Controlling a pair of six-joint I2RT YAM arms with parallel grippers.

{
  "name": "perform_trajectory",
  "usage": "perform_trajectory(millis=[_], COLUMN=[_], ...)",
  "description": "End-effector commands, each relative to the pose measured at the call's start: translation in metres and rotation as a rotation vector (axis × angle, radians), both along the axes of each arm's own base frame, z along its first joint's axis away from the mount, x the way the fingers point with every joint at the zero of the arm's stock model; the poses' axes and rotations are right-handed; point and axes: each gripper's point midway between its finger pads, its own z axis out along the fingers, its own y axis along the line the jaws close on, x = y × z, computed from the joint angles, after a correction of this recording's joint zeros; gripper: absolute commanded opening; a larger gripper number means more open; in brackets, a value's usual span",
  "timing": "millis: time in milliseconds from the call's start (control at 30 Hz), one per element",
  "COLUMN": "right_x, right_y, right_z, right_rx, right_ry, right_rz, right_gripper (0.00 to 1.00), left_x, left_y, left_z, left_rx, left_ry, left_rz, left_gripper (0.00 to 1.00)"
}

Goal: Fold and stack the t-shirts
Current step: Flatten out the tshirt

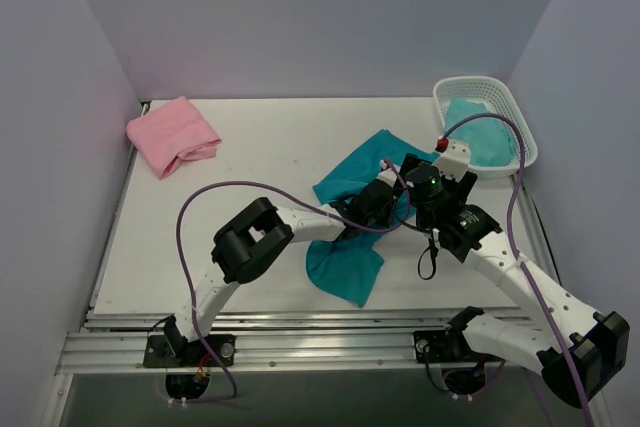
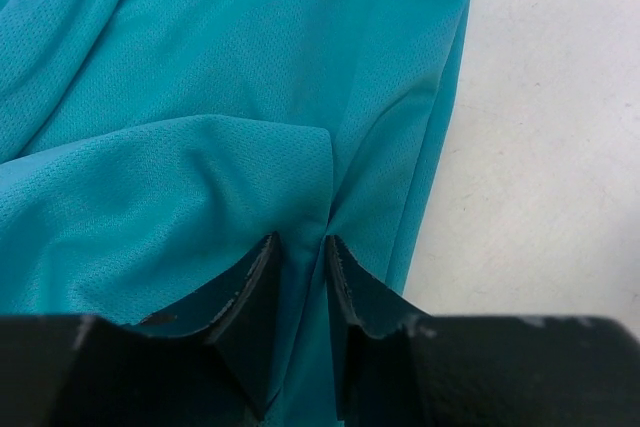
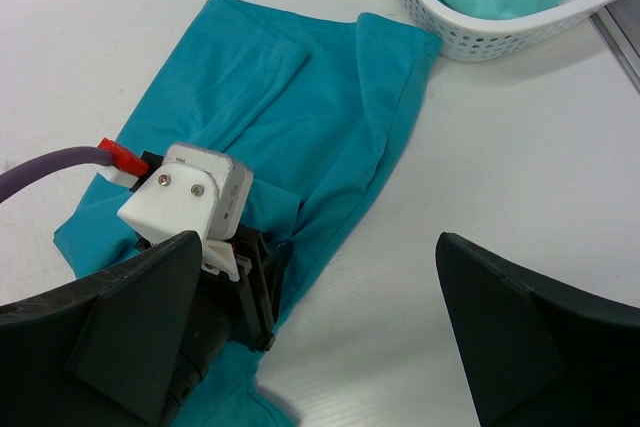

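The teal t-shirt [image 1: 345, 259] lies crumpled in the middle of the table, running from near the basket down toward the front edge. My left gripper [image 2: 300, 239] is low on its right edge, closing on a raised fold of teal cloth [image 2: 200, 97] between the black fingers [image 2: 352, 282]. In the right wrist view the left gripper [image 3: 258, 282] shows at the shirt's [image 3: 300, 97] edge. My right gripper [image 3: 318, 242] hangs open just to the right, over bare table, holding nothing. The pink t-shirt [image 1: 172, 134] sits folded at the far left.
A white mesh basket [image 1: 487, 85] at the far right holds another teal cloth [image 1: 480, 139]. Purple cables [image 1: 250, 187] loop over both arms. Walls close in the table on the left, back and right. The two grippers [image 1: 420, 185] are close together.
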Motion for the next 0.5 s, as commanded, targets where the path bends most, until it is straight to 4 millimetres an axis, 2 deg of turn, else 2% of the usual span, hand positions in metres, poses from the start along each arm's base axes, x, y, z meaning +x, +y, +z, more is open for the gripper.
perform_trajectory(millis=[0,133,333,467], right_x=[0.003,0.004,0.004,0.004], right_y=[0.016,0.016,0.016,0.016], right_z=[0.008,0.007,0.007,0.007], right_rx=[0.053,0.05,0.049,0.049], right_ry=[-0.038,-0.034,-0.035,-0.035], right_rz=[0.046,0.046,0.044,0.044], right_gripper=[1.0,1.0,1.0,1.0], left_x=[0.004,0.007,0.019,0.026], left_y=[0.006,0.011,0.032,0.043], left_z=[-0.002,0.0,0.004,0.006], left_rx=[0.004,-0.003,-0.014,-0.024], left_ry=[0.012,0.013,0.013,0.014], left_rz=[0.017,0.038,0.086,0.109], left_gripper=[0.32,0.28,0.28,0.2])
